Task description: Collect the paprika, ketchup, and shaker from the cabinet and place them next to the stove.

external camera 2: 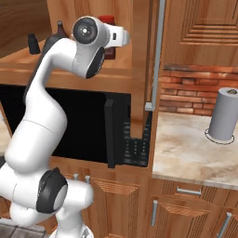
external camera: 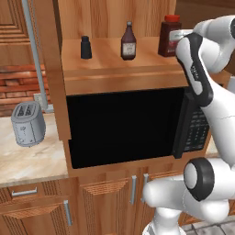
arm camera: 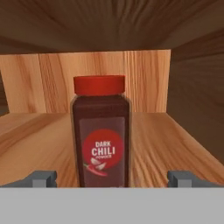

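On the cabinet [external camera: 105, 59] shelf stand three containers in a row: the black shaker [external camera: 86, 47] at left, the ketchup [external camera: 128, 42] in the middle, and the paprika [external camera: 169, 36] at right. In the hand view the paprika [arm camera: 101, 135] stands upright straight ahead, its red cap level and its label facing me. My gripper [arm camera: 113, 178] is open, with one fingertip wide to each side of the jar's base and neither touching it. From the right base view the hand [external camera 2: 118, 35] reaches onto the shelf in front of the paprika [external camera 2: 108, 21]. The stove is out of view.
Under the shelf is a large black microwave [external camera: 124, 124] with a dark keypad panel [external camera: 195, 131] at its right. A toaster [external camera: 28, 124] sits on the left counter. A paper towel roll [external camera 2: 225, 114] stands on the right counter. The cabinet's side panel [external camera 2: 139, 69] rises close to my hand.
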